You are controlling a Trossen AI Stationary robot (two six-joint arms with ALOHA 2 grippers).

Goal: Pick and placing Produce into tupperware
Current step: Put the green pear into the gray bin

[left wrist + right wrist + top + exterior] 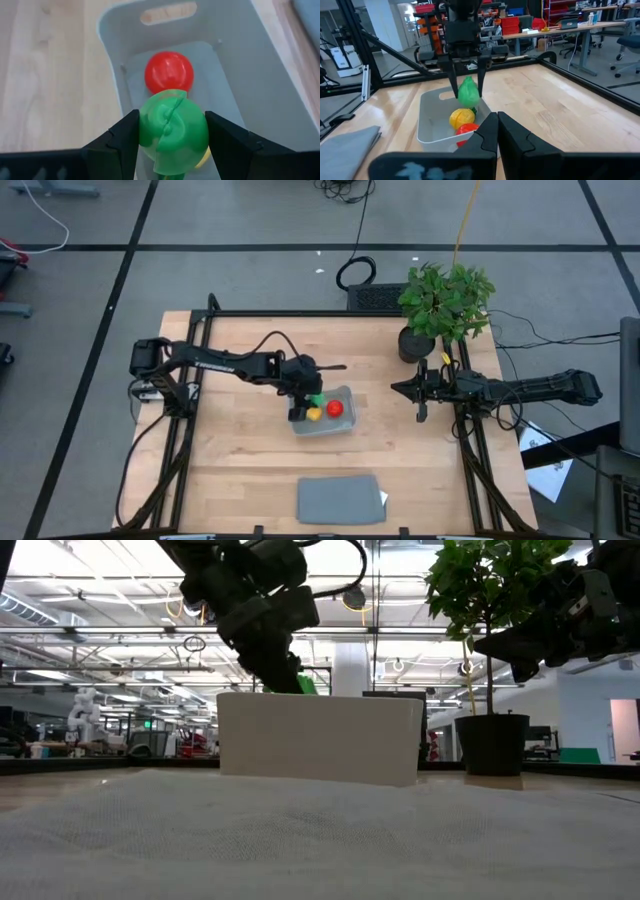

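Observation:
The tupperware (342, 426), a pale translucent box, stands on the wooden table's middle and also shows in the low view (318, 738). A round red produce piece (169, 71) and a yellow one (461, 118) lie inside it. My left gripper (305, 402) hangs over the box's left part, shut on the green produce piece (172, 125). That piece sits just above the yellow one. My right gripper (400, 388) waits shut at the table's right side, clear of everything. My left gripper pinches the green piece's two opposite sides (142, 131) between its two fingers (122, 142). The fingers slant down from the table's left. The piece is lifted clear, over the tupperware's opening and just above the yellow piece (461, 118).
A flat grey cloth (340, 500) lies near the table's front edge. A leafy potted plant (445, 305) stands at the far right corner. Dark frame rails (185, 430) run along the table's left and right sides. Bare wood lies left of the tupperware and in front of it.

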